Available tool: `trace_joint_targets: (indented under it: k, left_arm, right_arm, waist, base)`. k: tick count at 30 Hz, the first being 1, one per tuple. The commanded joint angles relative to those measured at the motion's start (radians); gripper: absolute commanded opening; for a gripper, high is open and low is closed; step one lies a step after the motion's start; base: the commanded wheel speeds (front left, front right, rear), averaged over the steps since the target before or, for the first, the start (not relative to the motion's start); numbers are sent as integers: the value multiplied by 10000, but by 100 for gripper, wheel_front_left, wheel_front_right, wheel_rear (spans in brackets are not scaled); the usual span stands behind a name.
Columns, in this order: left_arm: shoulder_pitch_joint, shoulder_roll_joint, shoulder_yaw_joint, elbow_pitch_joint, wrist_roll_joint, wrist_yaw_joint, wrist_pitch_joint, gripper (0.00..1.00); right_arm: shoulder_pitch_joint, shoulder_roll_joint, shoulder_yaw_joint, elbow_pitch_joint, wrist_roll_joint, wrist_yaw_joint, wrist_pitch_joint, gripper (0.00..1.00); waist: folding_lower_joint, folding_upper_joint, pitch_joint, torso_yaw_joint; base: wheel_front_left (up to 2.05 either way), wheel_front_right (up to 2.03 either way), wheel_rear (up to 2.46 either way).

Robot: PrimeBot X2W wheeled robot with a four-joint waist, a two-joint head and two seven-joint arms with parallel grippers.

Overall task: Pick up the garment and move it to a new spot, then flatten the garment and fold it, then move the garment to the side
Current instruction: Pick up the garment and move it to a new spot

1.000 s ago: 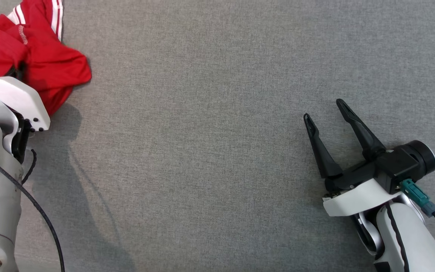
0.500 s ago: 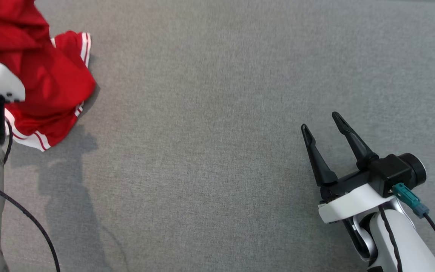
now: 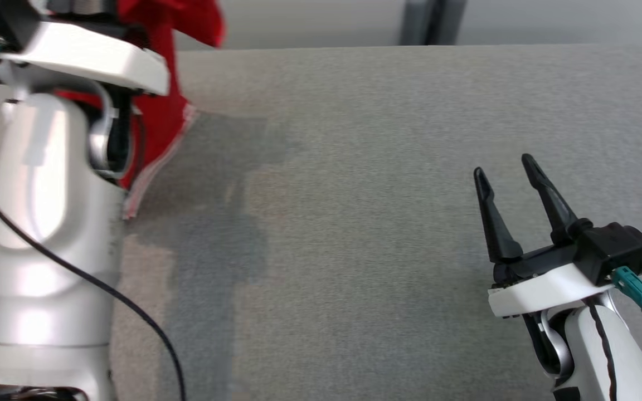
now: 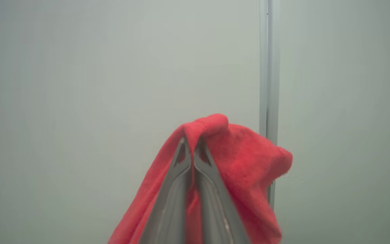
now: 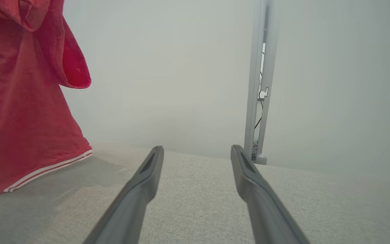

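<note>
The garment [image 3: 162, 111] is red with white striped trim and hangs in the air at the upper left of the head view, behind my raised left arm. In the left wrist view my left gripper [image 4: 191, 144] is shut on a fold of the garment [image 4: 242, 159], which drapes over both fingers. The right wrist view shows the garment [image 5: 22, 112] hanging at the left, its striped hem just above the grey surface. My right gripper [image 3: 505, 164] stands open at the lower right, fingers apart over bare cloth, nothing between them [image 5: 196, 149].
The grey fabric work surface [image 3: 354, 223] stretches across the head view, its far edge near the top. Behind it stand a pale wall and a grey upright post [image 5: 259, 84]. A black cable [image 3: 103, 289] runs along my left arm.
My left arm has lifted the garment off the surface and high into the air. The head camera has tilted up, bringing the table's far edge into view. The right gripper stays open.
</note>
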Motion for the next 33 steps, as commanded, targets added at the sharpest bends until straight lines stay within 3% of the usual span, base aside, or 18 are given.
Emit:
trace_joint_targets:
  k: [1, 6, 12, 16, 20, 21, 22, 29, 33]
  left_arm:
    - [291, -268, -203, -428, -181, 138, 171, 0]
    - [853, -627, -1467, -1366, -818, 618, 645, 0]
    - [1378, -637, -4388, -1726, -2302, 1934, 568, 0]
    - [1615, -642, -6146, -1560, -2930, 2546, 472, 0]
    - [1813, -638, -7694, -1344, -3394, 2873, 459, 0]
    - [1854, -636, -8068, -1260, -3443, 2890, 523, 35]
    - [1919, -641, -8467, -1186, -3560, 2862, 634, 100]
    - [2012, -645, -10001, -1071, -4193, 2808, 771, 100]
    - [1909, -642, -10105, -972, -4624, 2950, 422, 100]
  right_arm:
    - [88, 1, -100, -86, 21, -5, -51, 100]
    - [-1, 49, -331, -258, 41, -5, -52, 100]
    - [-134, 99, -308, -351, 146, -5, -53, 100]
    - [-141, 123, -365, -390, 181, -5, -53, 100]
    - [-71, 131, -448, -419, 212, -5, -54, 100]
    - [-57, 133, -481, -410, 209, -5, -54, 100]
    - [-44, 132, -527, -393, 200, -5, -54, 100]
    - [-47, 129, -959, -397, 25, -5, -54, 100]
    - [17, 129, -1028, -354, -52, -5, -54, 100]
  waist:
    - [0, 0, -131, -645]
    - [0, 0, 58, -1554]
    - [0, 0, 381, -2537]
    - [0, 0, 497, -2896]
    - [0, 0, 493, -2986]
    - [0, 0, 474, -2972]
    - [0, 0, 448, -2945]
    - [0, 0, 194, -2543]
    - [0, 0, -77, -2178]
  base:
    - [0, 0, 0]
    - [0, 0, 0]
    - [0, 0, 0]
    - [0, 0, 0]
    - [0, 0, 0]
    - [0, 0, 0]
    - [0, 0, 0]
    - [0, 0, 0]
    - [0, 0, 0]
